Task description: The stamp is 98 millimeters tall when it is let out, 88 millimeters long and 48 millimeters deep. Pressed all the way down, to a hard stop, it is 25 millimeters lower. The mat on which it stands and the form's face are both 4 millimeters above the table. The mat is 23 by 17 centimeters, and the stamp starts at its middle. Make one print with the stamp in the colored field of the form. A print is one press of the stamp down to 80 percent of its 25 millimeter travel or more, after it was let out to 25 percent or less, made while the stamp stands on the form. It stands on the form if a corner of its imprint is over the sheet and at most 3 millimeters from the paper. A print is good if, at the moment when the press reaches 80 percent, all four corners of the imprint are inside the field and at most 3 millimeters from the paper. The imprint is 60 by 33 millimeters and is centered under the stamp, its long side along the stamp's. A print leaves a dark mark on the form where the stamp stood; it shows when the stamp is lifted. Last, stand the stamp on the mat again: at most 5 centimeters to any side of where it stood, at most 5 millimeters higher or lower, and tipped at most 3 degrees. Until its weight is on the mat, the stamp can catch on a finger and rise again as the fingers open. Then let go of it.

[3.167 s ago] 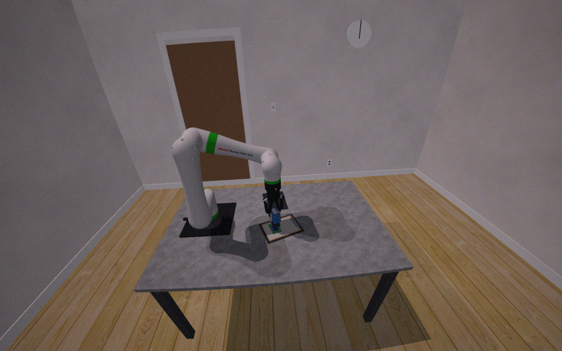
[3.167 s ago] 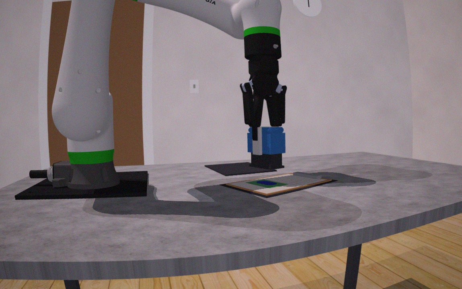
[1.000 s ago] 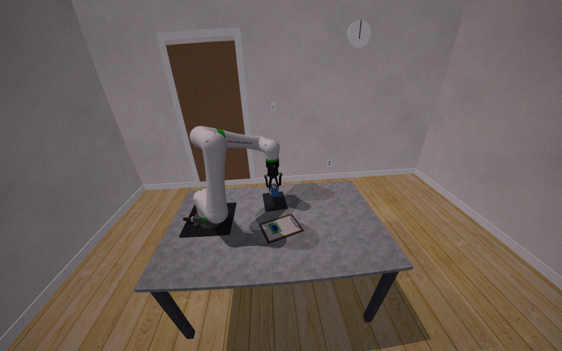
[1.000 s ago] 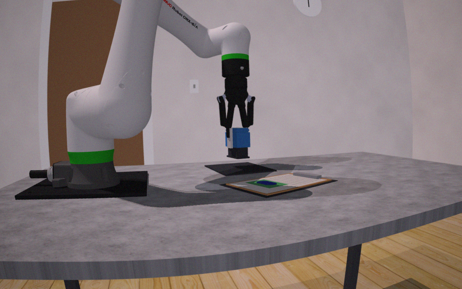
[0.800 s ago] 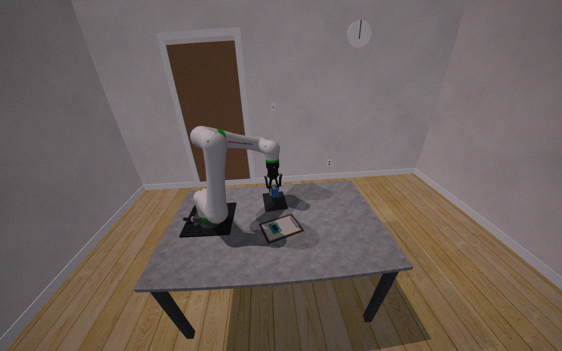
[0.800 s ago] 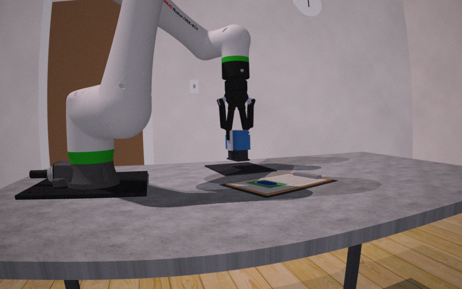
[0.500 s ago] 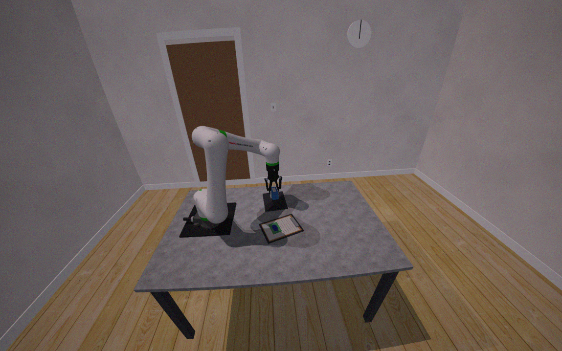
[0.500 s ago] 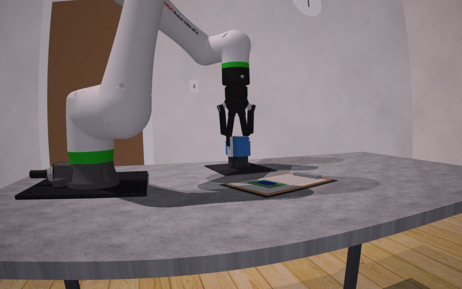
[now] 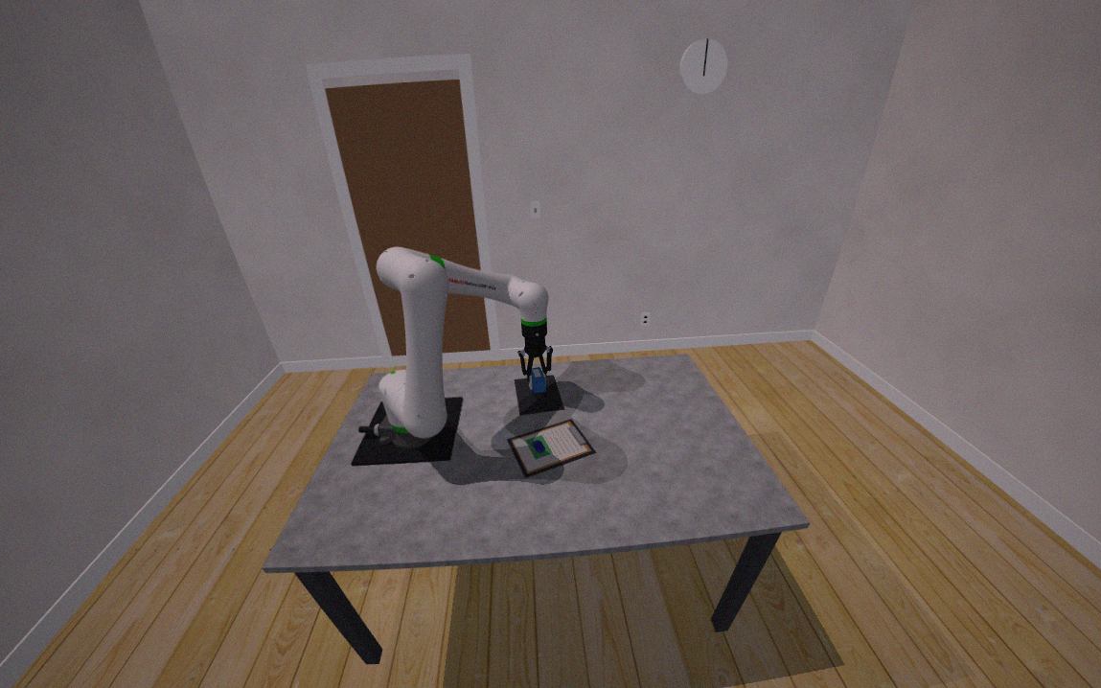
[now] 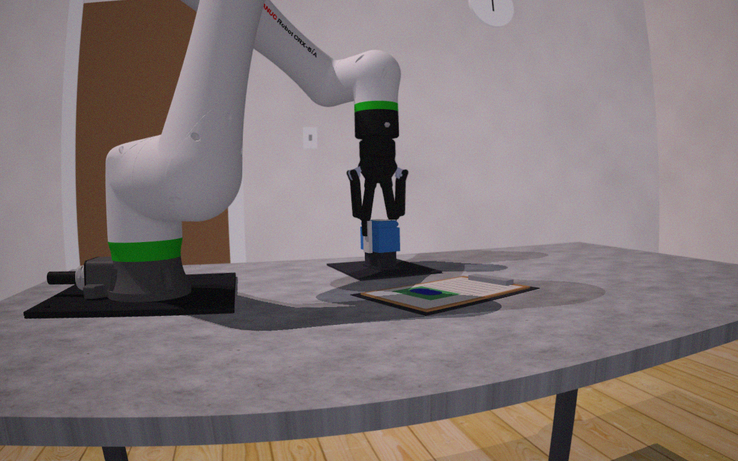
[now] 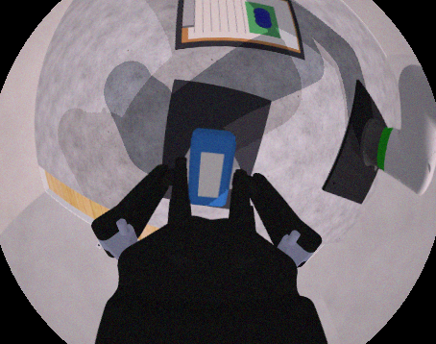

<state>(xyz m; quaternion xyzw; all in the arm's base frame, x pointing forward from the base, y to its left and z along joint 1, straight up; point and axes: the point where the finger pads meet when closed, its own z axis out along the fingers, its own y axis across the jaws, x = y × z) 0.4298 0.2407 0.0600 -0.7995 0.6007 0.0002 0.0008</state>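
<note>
— Where's the stamp (image 10: 381, 235)?

— On the black mat (image 10: 411, 268), upright, or a hair above it — I can't tell contact from the exterior view. The gripper (image 10: 377, 217) is clamped on its blue body from above, fingers on the two long sides, likely to keep it from tipping.

— And the form (image 10: 474, 286)?

— Just beside the mat, toward the camera. Its green field (image 10: 443, 294) carries a dark blue mark, so the print looks made. I'd judge only release remains, once the weight settles.

Matt mottled stone-look table (image 10: 618, 298); plank wood floor (image 9: 922, 513).
</note>
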